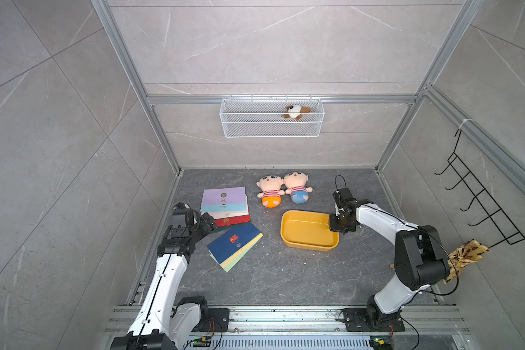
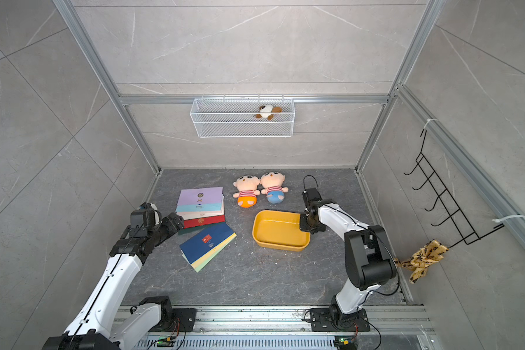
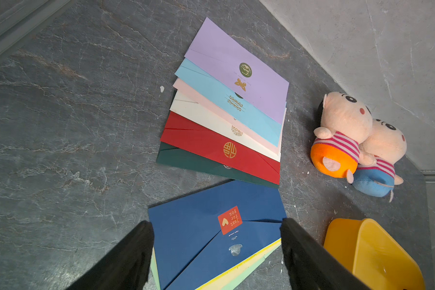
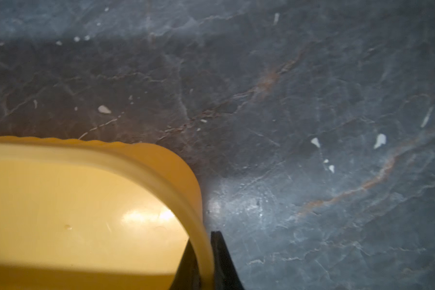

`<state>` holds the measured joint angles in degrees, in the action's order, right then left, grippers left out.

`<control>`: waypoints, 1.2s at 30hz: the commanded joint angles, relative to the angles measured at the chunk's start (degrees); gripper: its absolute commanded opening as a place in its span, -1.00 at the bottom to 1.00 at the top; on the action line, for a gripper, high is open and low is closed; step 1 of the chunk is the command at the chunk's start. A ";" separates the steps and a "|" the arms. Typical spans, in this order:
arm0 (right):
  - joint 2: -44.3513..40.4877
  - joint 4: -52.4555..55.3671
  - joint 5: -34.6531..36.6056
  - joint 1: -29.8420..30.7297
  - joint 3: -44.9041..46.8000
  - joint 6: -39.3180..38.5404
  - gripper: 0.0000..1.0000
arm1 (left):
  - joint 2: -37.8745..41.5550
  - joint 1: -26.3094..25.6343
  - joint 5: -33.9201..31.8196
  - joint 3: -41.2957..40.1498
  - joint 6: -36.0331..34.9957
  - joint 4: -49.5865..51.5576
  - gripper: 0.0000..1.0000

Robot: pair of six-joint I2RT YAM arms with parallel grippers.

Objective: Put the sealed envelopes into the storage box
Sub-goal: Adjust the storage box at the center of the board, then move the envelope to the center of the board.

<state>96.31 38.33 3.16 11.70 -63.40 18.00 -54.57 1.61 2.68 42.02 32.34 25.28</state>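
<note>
sealed envelopes [image 1: 225,209]: none in the box yet; all lie on the dark tabletop in two groups on the left arm's side, well apart from the box.
fanned stack [image 3: 226,120]: lilac on top, then light blue, pink, cream, red, dark green; overlapped so each edge shows.
navy stack [image 3: 199,226]: navy on top with yellow, cream and pale green edges under it; tilted, just beside the fanned stack.
storage box [image 1: 303,227]: mustard tray, empty, between the envelopes and the right arm.
right gripper [image 4: 204,241]: clenched on the storage box wall by a rounded corner, one finger inside and one outside; likely steadying it or dragging it nearer the envelopes.
left gripper [image 1: 209,222]: jaws released wide, holding nothing; hangs at the stacks' edge, navy stack framed between its fingers in the wrist view; likely lining up a pick.
writing: red sticker [image 3: 229,220] on navy reads "Just for you" with a gold heart; lilac has a green round seal and gold butterfly; red has a gold round emblem; small print unreadable.
plush dolls [image 1: 284,192]: two, behind the box, not task.
wire basket [image 1: 272,130]: on the back wall, small plush toy inside.
</note>
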 commanded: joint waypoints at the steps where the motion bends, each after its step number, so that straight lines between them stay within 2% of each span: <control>1: -1.09 1.85 1.59 -1.76 -0.97 -2.18 -0.92 | 0.05 -0.02 0.24 0.16 -1.33 -0.41 0.68; 5: 0.11 2.22 2.32 -2.02 -2.57 -3.59 -0.91 | -0.23 -0.45 0.40 0.02 -0.94 -0.40 0.68; 7: 0.86 2.61 2.10 -2.38 -3.53 -3.67 -0.83 | -0.51 -0.68 0.78 -0.01 -0.16 -0.40 0.68; 11: -0.90 4.26 1.10 -2.49 -4.89 -3.11 -0.20 | -2.08 -1.43 3.32 -1.18 3.41 -1.52 0.58; 14: -5.02 5.52 0.98 -2.42 -4.63 -2.36 0.00 | -3.91 -4.87 2.35 -2.94 6.70 -4.30 0.55; 18: -10.25 6.64 -1.54 -1.78 -3.01 -1.32 0.04 | -10.70 -14.10 -5.80 -2.28 9.13 -6.81 0.54; 20: -12.68 6.45 -3.27 -0.36 -1.40 -0.74 0.05 | -15.61 -17.23 -7.25 -1.22 9.58 -8.64 0.51; 24: -16.02 6.98 -3.51 4.10 1.26 0.48 0.05 | -24.93 -20.30 -7.31 0.44 9.42 -13.32 0.39; 30: -19.94 7.04 -5.25 8.25 4.78 2.54 0.06 | -33.32 -22.97 -5.89 2.09 9.37 -15.92 0.32; 36: -22.12 7.70 -7.53 10.60 5.65 4.31 0.07 | -34.12 -28.58 -5.18 -0.04 12.11 -16.57 0.32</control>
<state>76.05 44.58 -2.55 21.34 -58.37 20.23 -88.27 -24.34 -3.57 42.83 41.91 9.58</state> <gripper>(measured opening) 0.535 0.659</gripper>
